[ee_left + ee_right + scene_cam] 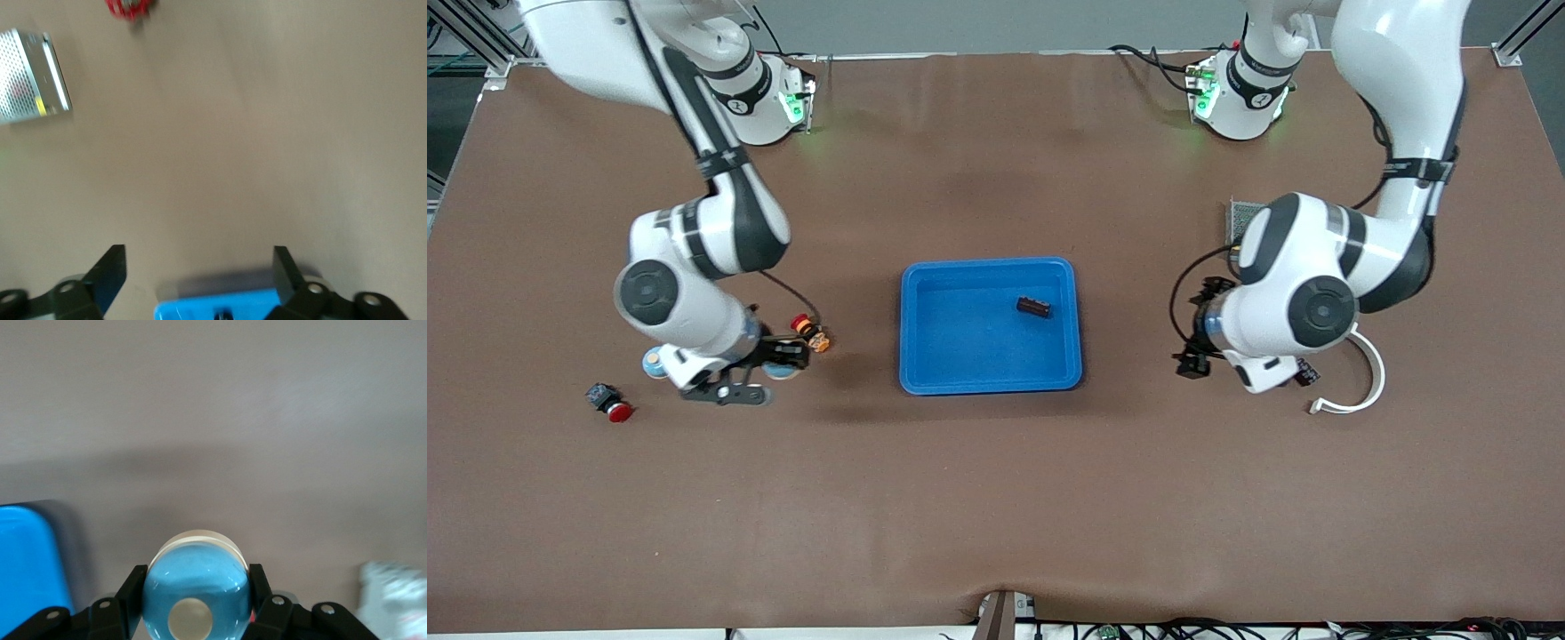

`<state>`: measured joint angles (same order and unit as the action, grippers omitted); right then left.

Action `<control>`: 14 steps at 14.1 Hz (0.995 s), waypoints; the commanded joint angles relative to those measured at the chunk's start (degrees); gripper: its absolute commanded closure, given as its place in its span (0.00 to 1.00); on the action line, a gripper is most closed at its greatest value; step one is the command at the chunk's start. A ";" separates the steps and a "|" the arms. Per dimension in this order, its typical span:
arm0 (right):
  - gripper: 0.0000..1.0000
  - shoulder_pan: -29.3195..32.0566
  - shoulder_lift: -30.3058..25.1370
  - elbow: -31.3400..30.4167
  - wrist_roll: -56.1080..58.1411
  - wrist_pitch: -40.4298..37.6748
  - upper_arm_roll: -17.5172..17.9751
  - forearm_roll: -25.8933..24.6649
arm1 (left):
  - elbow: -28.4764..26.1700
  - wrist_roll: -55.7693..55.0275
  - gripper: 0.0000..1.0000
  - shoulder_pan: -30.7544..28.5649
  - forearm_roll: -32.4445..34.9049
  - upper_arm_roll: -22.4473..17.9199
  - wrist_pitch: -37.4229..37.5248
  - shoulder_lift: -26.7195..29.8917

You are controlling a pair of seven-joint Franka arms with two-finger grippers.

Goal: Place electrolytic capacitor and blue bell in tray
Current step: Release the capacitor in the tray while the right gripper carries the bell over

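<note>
Right gripper [778, 360] clamps the blue bell [197, 590] above the brown table [996, 498], beside the blue tray [925, 373] holding the dark capacitor [1034, 308]. Left gripper [199, 272] hangs open near the tray's other end.

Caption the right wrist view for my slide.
Right gripper shut on round blue bell, beside bright blue plastic tray.

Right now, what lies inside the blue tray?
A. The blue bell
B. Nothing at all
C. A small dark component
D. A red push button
C: a small dark component lies in the tray, while the blue bell sits between the fingers of the right gripper.
</note>
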<state>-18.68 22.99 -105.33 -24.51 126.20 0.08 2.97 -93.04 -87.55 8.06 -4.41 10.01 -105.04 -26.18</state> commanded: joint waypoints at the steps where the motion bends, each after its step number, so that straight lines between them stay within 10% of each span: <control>1: 0.56 -7.23 0.13 0.56 -12.81 0.53 -0.69 0.20 | -2.22 4.21 0.11 -4.09 3.42 0.37 0.71 1.39; 14: 0.54 -24.03 8.12 0.21 -39.29 10.55 -0.95 -8.67 | -10.40 19.08 0.37 -15.26 14.41 0.37 -15.79 -3.00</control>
<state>-41.61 29.47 -105.68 -60.60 135.84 -0.08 -2.90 -101.68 -69.67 -5.26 7.31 9.95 -117.18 -28.95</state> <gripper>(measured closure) 0.344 0.308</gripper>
